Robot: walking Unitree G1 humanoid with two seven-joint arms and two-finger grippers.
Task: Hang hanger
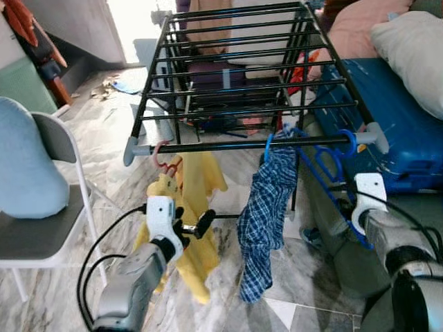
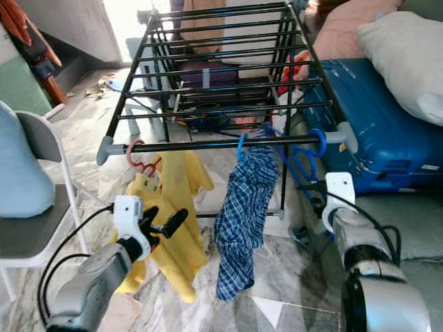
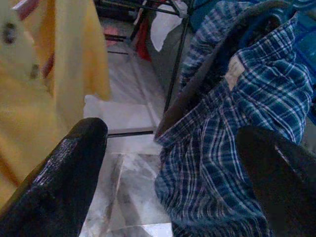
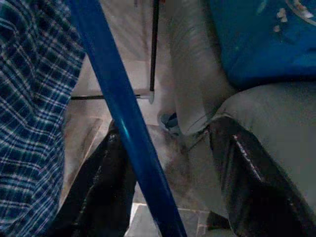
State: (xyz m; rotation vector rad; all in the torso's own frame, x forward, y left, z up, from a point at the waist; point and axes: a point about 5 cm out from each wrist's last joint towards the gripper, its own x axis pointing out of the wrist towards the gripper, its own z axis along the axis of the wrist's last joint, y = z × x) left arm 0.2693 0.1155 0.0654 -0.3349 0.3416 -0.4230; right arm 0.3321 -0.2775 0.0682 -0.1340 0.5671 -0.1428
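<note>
**Blue plastic hanger on the rail, right fingers spread around its bar**

Blue plastic hanger (image 1: 331, 160) already hooks over the front rail of the black metal drying rack (image 1: 242, 69), near the rack's right end, so the rail seems to carry its weight. One of its blue bars runs between the 2 black fingers of the right gripper (image 4: 170, 187); the fingers stand apart on either side of it and do not pinch it, which reads as a release or a loose steadying hold, not a carry.

The blue-and-white checked shirt (image 1: 266, 214) hangs from a second blue hook just left of that hanger, its cloth draping straight down because nothing else supports it. Further left, the yellow garment (image 1: 190, 214) hangs from a pink hook on the same rail.

The left gripper (image 1: 197, 227) hovers low between the yellow garment and the checked shirt, fingers wide apart and empty, likely waiting

A grey folding chair (image 1: 41, 235) stands at the robot's left, and a blue suitcase (image 1: 408, 131) lies behind the rack on the right
</note>
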